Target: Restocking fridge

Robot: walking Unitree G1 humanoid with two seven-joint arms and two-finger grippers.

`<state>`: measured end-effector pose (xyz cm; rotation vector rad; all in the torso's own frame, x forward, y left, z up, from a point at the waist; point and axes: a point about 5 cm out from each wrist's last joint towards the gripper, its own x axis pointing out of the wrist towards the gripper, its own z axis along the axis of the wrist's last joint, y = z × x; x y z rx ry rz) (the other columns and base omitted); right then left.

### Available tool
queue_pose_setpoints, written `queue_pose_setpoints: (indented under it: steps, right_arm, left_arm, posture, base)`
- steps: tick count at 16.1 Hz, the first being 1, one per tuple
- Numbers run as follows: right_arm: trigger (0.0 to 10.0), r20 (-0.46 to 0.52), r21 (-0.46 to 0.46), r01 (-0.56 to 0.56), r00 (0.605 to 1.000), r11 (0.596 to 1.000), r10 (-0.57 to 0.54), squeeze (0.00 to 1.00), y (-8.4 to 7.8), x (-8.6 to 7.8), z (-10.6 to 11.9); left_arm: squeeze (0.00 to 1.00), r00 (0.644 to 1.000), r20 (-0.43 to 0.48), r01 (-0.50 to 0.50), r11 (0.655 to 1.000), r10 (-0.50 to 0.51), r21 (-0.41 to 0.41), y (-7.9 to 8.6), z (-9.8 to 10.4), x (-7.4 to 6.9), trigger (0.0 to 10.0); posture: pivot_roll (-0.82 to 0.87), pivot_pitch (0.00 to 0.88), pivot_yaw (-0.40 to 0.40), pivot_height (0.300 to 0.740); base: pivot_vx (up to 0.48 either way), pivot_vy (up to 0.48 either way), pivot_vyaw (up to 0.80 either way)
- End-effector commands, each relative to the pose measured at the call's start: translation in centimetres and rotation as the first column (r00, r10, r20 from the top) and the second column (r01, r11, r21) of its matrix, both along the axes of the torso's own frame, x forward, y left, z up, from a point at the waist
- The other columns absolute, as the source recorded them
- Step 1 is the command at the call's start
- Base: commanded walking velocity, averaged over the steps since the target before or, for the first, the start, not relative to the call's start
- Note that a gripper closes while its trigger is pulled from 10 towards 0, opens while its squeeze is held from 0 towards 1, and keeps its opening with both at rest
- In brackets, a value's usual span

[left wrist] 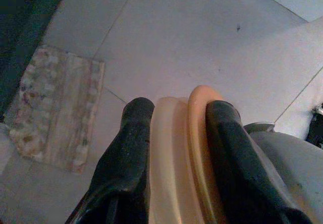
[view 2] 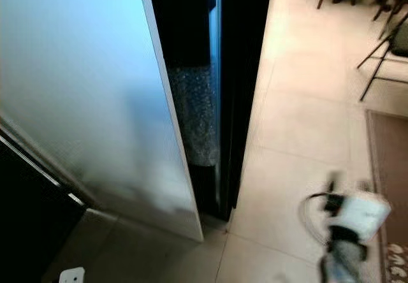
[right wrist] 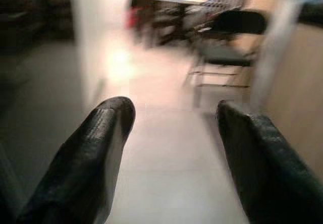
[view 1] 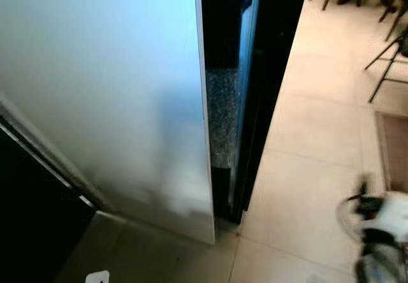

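A tall white fridge panel point(view 1: 115, 92) takes up the left half of the head views. Beside it runs a dark narrow gap point(view 1: 223, 53) with a speckled strip point(view 1: 222, 117) and a glossy black front point(view 1: 271, 72). In the left wrist view my left gripper point(left wrist: 179, 113) is shut on a pale orange thing with two rounded rims point(left wrist: 174, 153), held above grey floor tiles. My right gripper point(right wrist: 174, 118) is open with nothing between its fingers and points down a passage. My right arm point(view 1: 379, 229) shows blurred at the lower right, well above the floor.
Beige floor tiles point(view 1: 312, 136) spread right of the fridge. Dark chair legs point(view 1: 389, 60) and a brown rug point(view 1: 394, 149) lie at the right. A black cabinet point(view 1: 32, 213) stands at the lower left. A patterned mat point(left wrist: 55, 103) lies on the floor. A black folding chair point(right wrist: 229, 37) stands ahead.
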<state>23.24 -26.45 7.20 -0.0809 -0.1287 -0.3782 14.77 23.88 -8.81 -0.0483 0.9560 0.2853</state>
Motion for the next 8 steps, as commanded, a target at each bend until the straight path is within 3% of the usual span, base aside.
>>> queue_pose_setpoints:
  steps: [1, 3, 4, 6, 7, 8]
  right_arm:
    - [10.0, 0.016, -0.043, -0.059, 0.998, 0.997, 0.06, 0.0, 0.8, 0.2, 1.5]
    - [10.0, 0.06, -0.054, -0.143, 0.987, 0.988, 0.147, 0.0, 3.3, 1.9, 3.8]
    - [10.0, 0.003, -0.115, -0.196, 0.98, 0.974, 0.197, 0.0, 4.1, 2.5, 5.3]
    - [10.0, 0.113, 0.028, -0.218, 0.97, 0.976, 0.214, 0.0, 5.3, 3.1, 7.8]
    - [10.0, 0.116, 0.031, -0.226, 0.968, 0.974, 0.221, 0.0, 5.7, 3.3, 8.1]
    - [10.0, 0.146, 0.044, -0.284, 0.95, 0.958, 0.275, 0.0, 7.6, 3.5, 9.2]
  left_arm:
    - [0.0, 1.0, -0.022, 0.015, 1.0, -0.015, -0.01, 0.0, -0.3, -0.9, 10.0]
    - [0.0, 0.999, -0.03, 0.026, 1.0, -0.026, -0.006, 0.2, -0.4, -1.3, 10.0]
    - [0.0, 0.998, -0.044, 0.034, 0.999, -0.034, 0.0, 0.4, -0.5, -1.8, 10.0]
    - [0.0, 0.998, -0.05, 0.036, 0.999, -0.035, 0.005, 0.6, -0.5, -1.9, 10.0]
    - [0.0, 0.998, -0.053, 0.04, 0.999, -0.039, 0.006, 0.6, -0.5, -1.9, 10.0]
    - [0.0, 0.998, -0.056, 0.042, 0.999, -0.042, 0.008, 0.5, -0.5, -1.9, 10.0]
  posture:
    - [-0.15, 0.134, 0.073, 0.74]
    - [-0.16, 0.14, 0.076, 0.74]
    - [-0.15, 0.15, 0.079, 0.74]
    - [-0.16, 0.153, 0.082, 0.74]
    - [-0.16, 0.156, 0.082, 0.74]
    - [-0.16, 0.152, 0.078, 0.74]
  base:
    - [0.0, 0.0, 0.0]
    - [0.0, 0.0, 0.0]
    - [0.0, 0.0, 0.0]
    - [0.0, 0.0, 0.0]
    - [0.0, 0.0, 0.0]
    - [0.0, 0.0, 0.0]
